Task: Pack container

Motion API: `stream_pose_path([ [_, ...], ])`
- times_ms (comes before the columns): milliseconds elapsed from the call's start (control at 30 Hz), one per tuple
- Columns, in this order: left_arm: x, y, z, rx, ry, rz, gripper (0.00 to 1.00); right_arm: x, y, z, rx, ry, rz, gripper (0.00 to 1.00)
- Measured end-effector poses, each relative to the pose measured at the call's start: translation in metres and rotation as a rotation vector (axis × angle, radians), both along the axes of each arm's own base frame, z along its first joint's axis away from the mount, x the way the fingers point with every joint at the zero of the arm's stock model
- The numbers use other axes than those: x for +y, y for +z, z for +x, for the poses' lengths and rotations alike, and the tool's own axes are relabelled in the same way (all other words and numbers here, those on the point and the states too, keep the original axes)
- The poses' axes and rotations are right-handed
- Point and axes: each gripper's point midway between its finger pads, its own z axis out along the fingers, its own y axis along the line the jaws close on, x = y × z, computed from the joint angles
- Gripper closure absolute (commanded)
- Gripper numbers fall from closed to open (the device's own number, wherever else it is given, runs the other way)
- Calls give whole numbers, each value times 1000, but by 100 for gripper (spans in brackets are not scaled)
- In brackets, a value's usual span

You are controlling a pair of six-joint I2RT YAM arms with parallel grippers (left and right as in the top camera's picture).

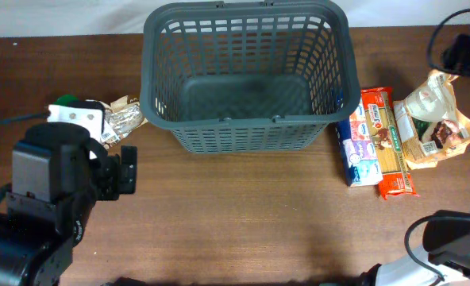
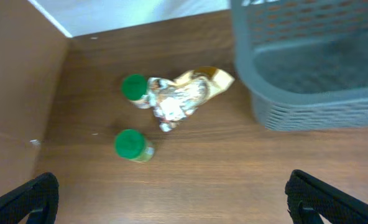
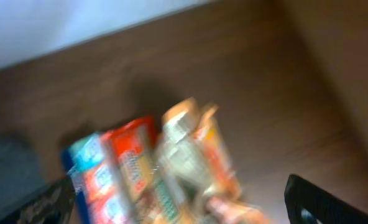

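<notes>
The dark grey basket [image 1: 243, 131] stands empty at the back middle of the table; its corner shows in the left wrist view [image 2: 308, 106]. My left gripper [image 2: 171, 208] is open and empty, high over bare wood in front of two green-lidded jars [image 2: 133, 87] [image 2: 129, 144] and a crumpled foil packet [image 2: 184, 96]. My right gripper [image 3: 184, 211] is open and empty, high above the table near a blue packet [image 3: 78, 168], a red packet [image 3: 131, 168] and a beige bag [image 3: 196, 155]. That view is blurred.
Overhead, the jars and foil packet [image 1: 124, 117] lie left of the basket. The blue packet [image 1: 356, 151], red packet [image 1: 386, 143] and beige bag [image 1: 435, 119] lie right of it. My right gripper with its cable [image 1: 465, 52] is at the far right.
</notes>
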Motion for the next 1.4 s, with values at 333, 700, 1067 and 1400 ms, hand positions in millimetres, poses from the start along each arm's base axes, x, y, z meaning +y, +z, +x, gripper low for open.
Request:
stream_pose_path([
  [333, 25, 9, 1, -33, 111, 104, 1, -38, -85, 1, 234, 257, -37, 1],
  [700, 18, 0, 31, -3, 120, 126, 1, -22, -220, 0, 491, 371, 229, 16],
  [1067, 10, -27, 60, 103, 112, 164, 1, -16, -247, -4, 569, 258, 330, 96],
  [1400, 6, -42, 73, 157, 109, 183, 1, -21, -232, 2, 549, 89, 352, 96],
])
